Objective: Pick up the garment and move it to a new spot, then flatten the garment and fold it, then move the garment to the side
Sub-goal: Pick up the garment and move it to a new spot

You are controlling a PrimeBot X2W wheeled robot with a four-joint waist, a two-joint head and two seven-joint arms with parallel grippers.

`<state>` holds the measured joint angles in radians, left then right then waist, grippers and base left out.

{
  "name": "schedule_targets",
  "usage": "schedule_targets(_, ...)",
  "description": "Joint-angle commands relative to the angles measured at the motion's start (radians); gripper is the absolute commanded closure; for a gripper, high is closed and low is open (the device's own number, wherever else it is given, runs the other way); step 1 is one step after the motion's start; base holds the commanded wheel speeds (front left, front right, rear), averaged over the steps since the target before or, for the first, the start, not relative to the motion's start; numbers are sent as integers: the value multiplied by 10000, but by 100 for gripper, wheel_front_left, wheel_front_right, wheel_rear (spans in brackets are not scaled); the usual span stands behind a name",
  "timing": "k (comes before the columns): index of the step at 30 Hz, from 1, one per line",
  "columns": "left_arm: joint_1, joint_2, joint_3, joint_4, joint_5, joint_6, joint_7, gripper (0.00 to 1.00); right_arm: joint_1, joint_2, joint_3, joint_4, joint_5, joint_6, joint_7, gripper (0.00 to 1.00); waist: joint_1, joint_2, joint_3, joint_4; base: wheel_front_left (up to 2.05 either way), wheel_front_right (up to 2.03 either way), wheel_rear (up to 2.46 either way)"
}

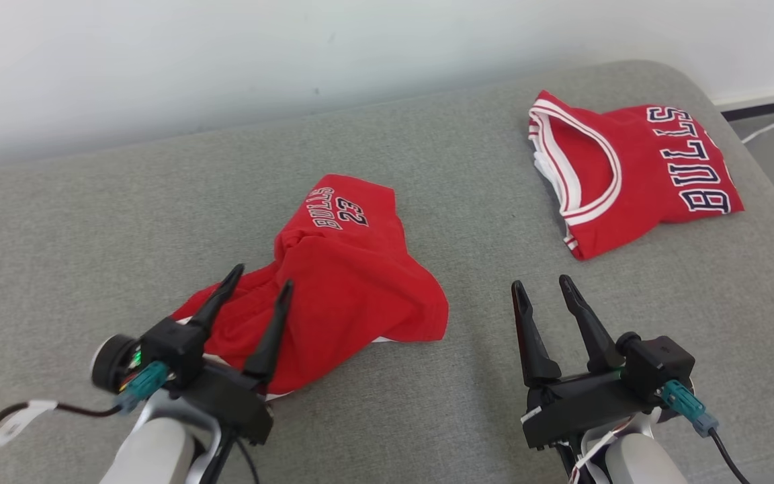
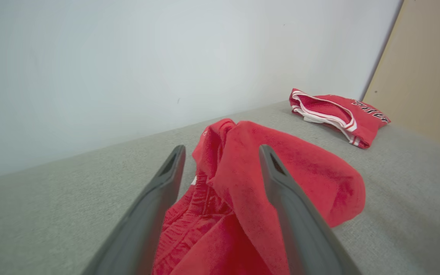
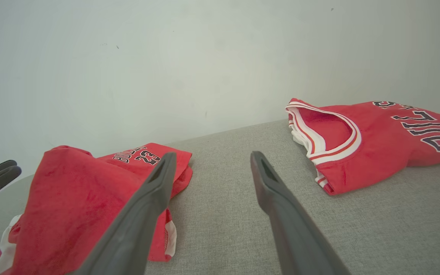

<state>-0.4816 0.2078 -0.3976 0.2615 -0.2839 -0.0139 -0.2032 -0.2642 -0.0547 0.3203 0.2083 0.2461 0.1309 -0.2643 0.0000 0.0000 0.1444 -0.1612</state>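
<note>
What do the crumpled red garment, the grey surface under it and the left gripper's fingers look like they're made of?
Crumpled red garment: soft matte knit, perhaps polyester; it slumps in loose folds.
Grey surface: matte woven upholstery cloth; a fine weave shows.
Left gripper's fingers: smooth dark plastic, probably; faint sheen, moulded edges.

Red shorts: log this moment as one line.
shorts crumpled on cushion; left gripper open above them; right gripper open, empty; jersey folded, far right

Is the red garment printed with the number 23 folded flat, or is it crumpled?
Crumpled. The red garment lies in a bunched heap on the grey cushion, with raised, uneven creases.
</note>
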Motion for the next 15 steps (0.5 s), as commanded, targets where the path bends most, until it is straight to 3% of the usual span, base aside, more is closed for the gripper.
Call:
schedule_targets(1,289,161,94,-146,-159,75,46,0,127,-12,-24,-22,-2,-4,-20,0,0,0,-86,136,0,0,0)
schedule_targets(6,712,538,270,-365,-269,104,241,0,240,-38,-9,24,-12,-4,-20,0,0,0,-178,291,0,0,0)
schedule_targets(15,558,1679,819,-130,-818,-394,762,0,7,-146,199,106,121,-4,-20,0,0,0,-178,243,0,0,0)
